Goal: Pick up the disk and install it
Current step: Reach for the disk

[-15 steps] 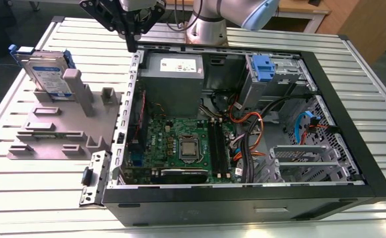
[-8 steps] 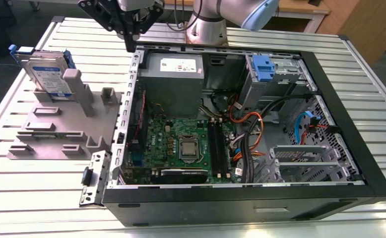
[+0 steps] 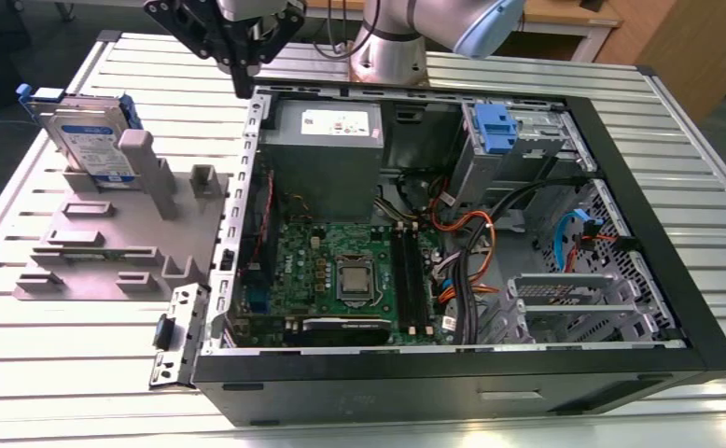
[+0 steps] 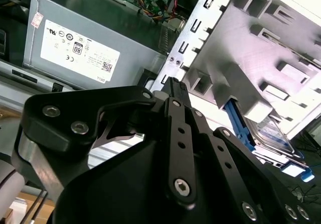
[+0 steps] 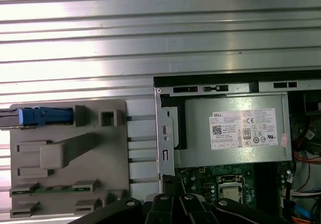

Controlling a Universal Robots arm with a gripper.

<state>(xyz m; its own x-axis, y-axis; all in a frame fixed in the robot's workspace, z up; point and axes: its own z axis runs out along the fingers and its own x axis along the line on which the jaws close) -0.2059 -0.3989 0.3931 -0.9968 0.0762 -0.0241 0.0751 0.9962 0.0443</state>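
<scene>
The disk, a silver drive with a white-and-blue label and blue rails, stands on edge in the grey fixture at the exterior view's left. My black gripper hangs above the open computer case's back left corner, to the right of the disk and apart from it. Its fingers look pressed together with nothing between them. In the second wrist view the gripper is in front of the fixture, with the disk behind the linkage. In the first wrist view the disk is seen edge-on.
The open computer case lies on the slatted metal table. Inside it are a grey power supply, a motherboard, cables, and a blue caddy clip in the drive bay. The arm's base stands behind the case.
</scene>
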